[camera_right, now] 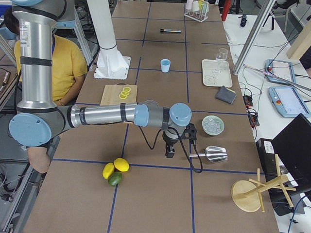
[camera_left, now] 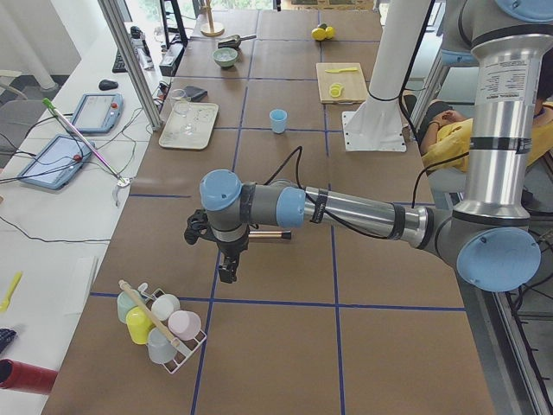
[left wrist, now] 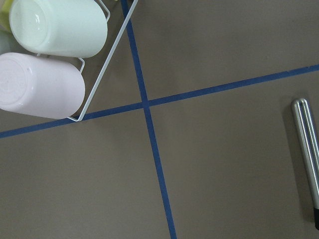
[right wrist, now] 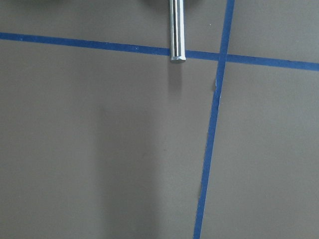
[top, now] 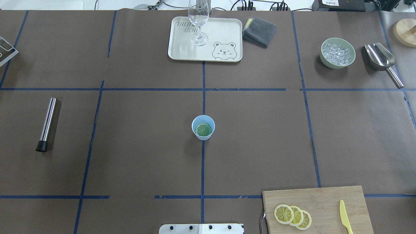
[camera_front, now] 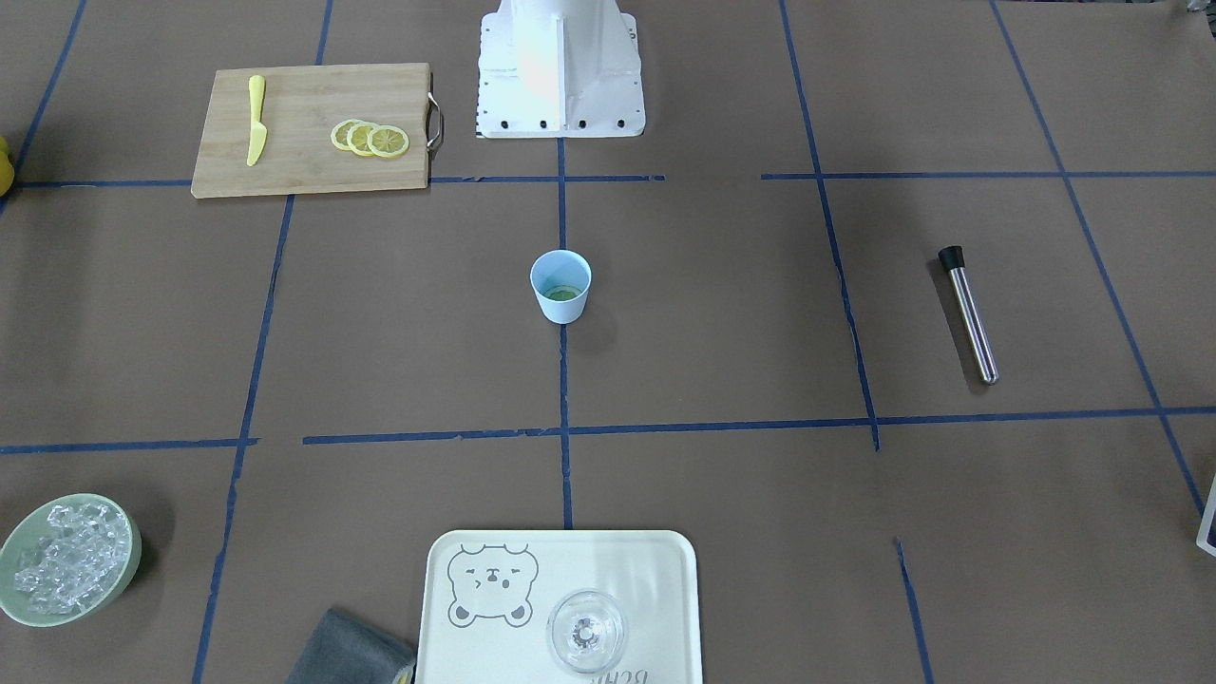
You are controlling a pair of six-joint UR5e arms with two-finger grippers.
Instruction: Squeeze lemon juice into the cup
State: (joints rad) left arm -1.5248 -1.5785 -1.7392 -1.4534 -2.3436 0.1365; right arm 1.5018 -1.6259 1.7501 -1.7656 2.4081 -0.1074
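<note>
**Three lemon slices on the board, both pincers out at the table's ends**

Clock directions follow the overhead view, with twelve o'clock pointing away from the robot.

The light-blue cup [top: 203,127] stands upright at the table's centre, on the blue tape line. A greenish citrus slice [top: 203,130] lies flat in its bottom. The lemon slices [top: 292,215] lie at about five o'clock from the cup, overlapping in a short row on the bamboo cutting board [top: 325,198]. A yellow plastic knife [top: 345,217] lies on the same board, at three o'clock from them and apart.

At twelve o'clock from the cup sits the bear-printed tray [top: 182,52] with a wine glass [top: 199,19] upright on it. A folded grey cloth [top: 259,32] lies just beside the tray. The pale green bowl of ice [top: 336,66] and a metal scoop [top: 380,57] lie at about two o'clock. The steel muddler [top: 46,124] lies at nine o'clock.

The left gripper [camera_left: 226,275] hangs above the table near the muddler and a wire rack of upturned cups [camera_left: 160,324]. The right gripper [camera_right: 170,153] hangs near the scoop. Each appears only in a side view, so I cannot tell how far either pincer is parted, but neither grips anything.
</note>
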